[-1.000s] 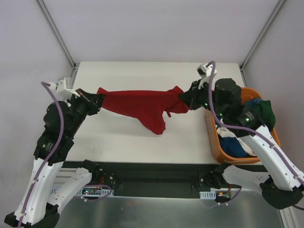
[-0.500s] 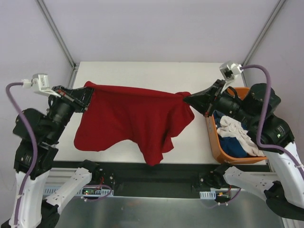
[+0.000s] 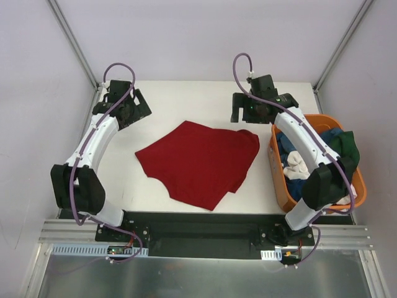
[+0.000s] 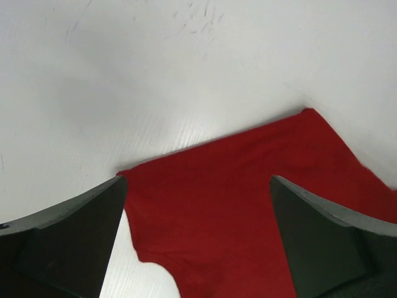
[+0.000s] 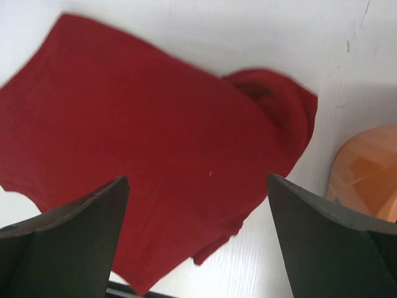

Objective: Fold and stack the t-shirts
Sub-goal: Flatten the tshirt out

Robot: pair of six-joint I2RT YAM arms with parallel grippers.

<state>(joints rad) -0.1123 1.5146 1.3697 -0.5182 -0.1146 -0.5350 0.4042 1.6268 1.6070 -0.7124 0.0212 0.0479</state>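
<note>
A dark red t-shirt [image 3: 198, 162] lies spread flat on the white table, one corner bunched near the basket. My left gripper [image 3: 138, 113] hovers open above the shirt's far left edge, nothing between its fingers. In the left wrist view the red t-shirt [image 4: 248, 205] lies below the left gripper [image 4: 197, 180]. My right gripper [image 3: 246, 115] stands open above the shirt's far right corner. In the right wrist view the red t-shirt [image 5: 136, 124] spreads under the right gripper [image 5: 197, 179]. More t-shirts sit in the basket: blue [image 3: 304, 187], dark green [image 3: 348, 146], white [image 3: 296, 163].
An orange plastic basket [image 3: 276, 183] stands at the table's right edge, beside the right arm; its rim [image 5: 366, 167] shows in the right wrist view. Metal frame posts rise at the table's far corners. A black rail runs along the near edge.
Both grippers held the red t-shirt stretched in the air; they have opened and let go. The shirt now lies flat on the table and both arms have swung to the far side.
</note>
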